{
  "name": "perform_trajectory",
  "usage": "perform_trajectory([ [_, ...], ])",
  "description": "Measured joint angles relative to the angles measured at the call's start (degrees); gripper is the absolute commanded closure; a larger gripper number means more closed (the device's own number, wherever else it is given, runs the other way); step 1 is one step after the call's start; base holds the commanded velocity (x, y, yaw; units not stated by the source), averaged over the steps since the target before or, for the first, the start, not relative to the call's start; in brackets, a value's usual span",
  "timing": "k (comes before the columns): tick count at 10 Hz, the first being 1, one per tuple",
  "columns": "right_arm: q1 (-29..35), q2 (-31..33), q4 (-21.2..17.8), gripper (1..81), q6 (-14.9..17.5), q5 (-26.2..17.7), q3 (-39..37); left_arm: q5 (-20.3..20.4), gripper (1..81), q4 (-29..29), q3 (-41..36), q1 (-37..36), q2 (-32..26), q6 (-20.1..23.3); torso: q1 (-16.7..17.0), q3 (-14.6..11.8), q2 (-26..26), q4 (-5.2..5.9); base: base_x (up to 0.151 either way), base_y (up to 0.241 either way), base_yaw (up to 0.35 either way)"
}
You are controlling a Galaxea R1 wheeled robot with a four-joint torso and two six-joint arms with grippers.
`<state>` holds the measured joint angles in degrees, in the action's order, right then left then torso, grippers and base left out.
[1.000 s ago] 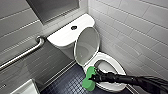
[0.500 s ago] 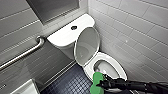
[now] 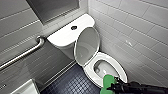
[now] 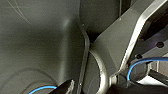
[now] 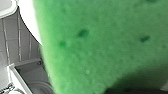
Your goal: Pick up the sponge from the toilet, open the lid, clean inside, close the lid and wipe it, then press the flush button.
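The white toilet (image 3: 119,68) stands in the corner with its lid (image 3: 86,47) raised against the tank. The dark flush button (image 3: 73,27) sits in the middle of the flat tank top. My right arm reaches in from the lower right, and its gripper (image 3: 113,86) is shut on the bright green sponge (image 3: 107,82). The sponge hangs over the near rim of the bowl. In the right wrist view the sponge (image 5: 100,45) looms large and green, with a white curve of the toilet (image 5: 27,22) behind it.
A tiled wall (image 3: 135,32) runs close along the toilet's right side. A metal grab bar (image 3: 25,53) is fixed to the left wall. Dark small-tiled floor (image 3: 72,83) lies left of the bowl, with a white fixture (image 3: 25,88) at the lower left corner.
The right gripper has carried the sponge toward the right and nearer to me, along the bowl's front rim. The toilet and lid have not moved.
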<state>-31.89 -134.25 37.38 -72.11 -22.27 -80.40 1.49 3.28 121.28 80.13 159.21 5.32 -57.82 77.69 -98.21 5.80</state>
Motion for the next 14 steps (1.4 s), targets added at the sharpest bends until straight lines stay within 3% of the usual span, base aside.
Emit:
perform_trajectory([
  [6,-4.5,13.9,0.0,81.1,-0.6,2.7,2.9,0.2,1.0,0.1,0.0,0.0,-1.7,0.0,0.0,0.0,0.0,0.0,0.0,0.0,0.0],
  [10,-7.7,22.8,0.2,81.1,-1.4,-0.7,5.8,0.2,1.0,0.1,-3.4,-1.1,-3.4,0.0,0.0,0.0,0.0,0.0,0.0,0.0,0.0],
  [14,-16.0,23.2,0.9,81.1,-1.3,-0.4,8.4,0.4,1.0,0.1,-4.7,-1.5,-4.6,0.0,0.0,0.0,0.0,0.0,0.0,0.0,0.0],
])
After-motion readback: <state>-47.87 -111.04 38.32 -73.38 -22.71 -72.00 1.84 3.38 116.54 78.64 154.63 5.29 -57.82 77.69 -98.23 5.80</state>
